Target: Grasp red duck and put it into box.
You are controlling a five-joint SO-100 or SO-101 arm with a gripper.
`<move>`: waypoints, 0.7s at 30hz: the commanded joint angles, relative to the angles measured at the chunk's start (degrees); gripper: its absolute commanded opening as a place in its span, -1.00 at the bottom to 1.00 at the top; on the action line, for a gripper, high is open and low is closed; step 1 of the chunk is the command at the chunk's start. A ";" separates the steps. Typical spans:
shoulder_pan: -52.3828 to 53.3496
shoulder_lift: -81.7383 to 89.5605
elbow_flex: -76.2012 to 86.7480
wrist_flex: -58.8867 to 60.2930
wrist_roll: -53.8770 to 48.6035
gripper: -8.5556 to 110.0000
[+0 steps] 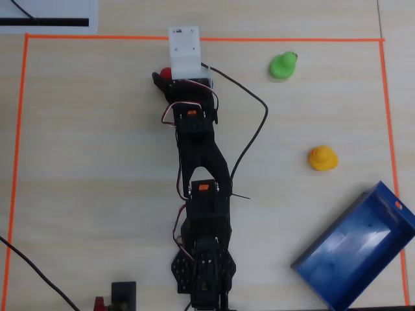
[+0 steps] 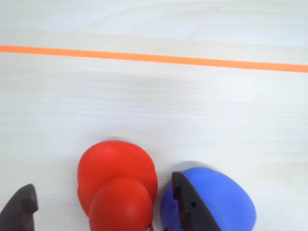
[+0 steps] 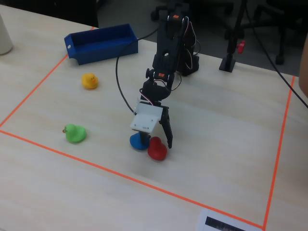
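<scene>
The red duck (image 2: 118, 185) lies on the pale wooden table between my open gripper's (image 2: 102, 185) two dark fingers. In the wrist view the right finger (image 2: 186, 202) stands in the narrow gap between the red duck and a blue duck (image 2: 219, 202). The left finger (image 2: 21, 209) is well clear of the red duck. In the fixed view the gripper (image 3: 155, 141) is lowered over the red duck (image 3: 157, 149). In the overhead view only a sliver of the red duck (image 1: 166, 72) shows beside the white camera mount. The dark-blue box (image 1: 389, 197) sits far off at the lower right.
The blue duck (image 3: 138, 141) touches or nearly touches the red one. A green duck (image 1: 283, 65) and a yellow duck (image 1: 323, 158) lie to the right in the overhead view. Orange tape (image 2: 154, 58) marks the work area's edge just beyond the ducks.
</scene>
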 commanded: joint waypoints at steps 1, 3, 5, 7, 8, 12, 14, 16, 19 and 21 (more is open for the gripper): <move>1.32 -0.18 -0.88 -0.70 -1.67 -0.32; 1.32 0.18 1.23 -2.55 -2.37 -0.38; 1.32 1.41 4.75 -5.01 -3.43 -0.38; 1.41 2.81 7.65 -5.62 -4.04 -0.37; 1.41 3.52 8.96 -5.62 -4.31 -0.36; 1.41 5.89 12.83 -4.48 -5.19 -0.34; 1.23 6.94 14.33 -4.22 -5.19 -0.33; 0.97 7.38 14.77 -4.13 -5.10 -0.33; 0.53 7.03 14.24 -4.22 -5.19 -0.35; 0.26 6.42 13.45 -4.22 -5.27 -0.39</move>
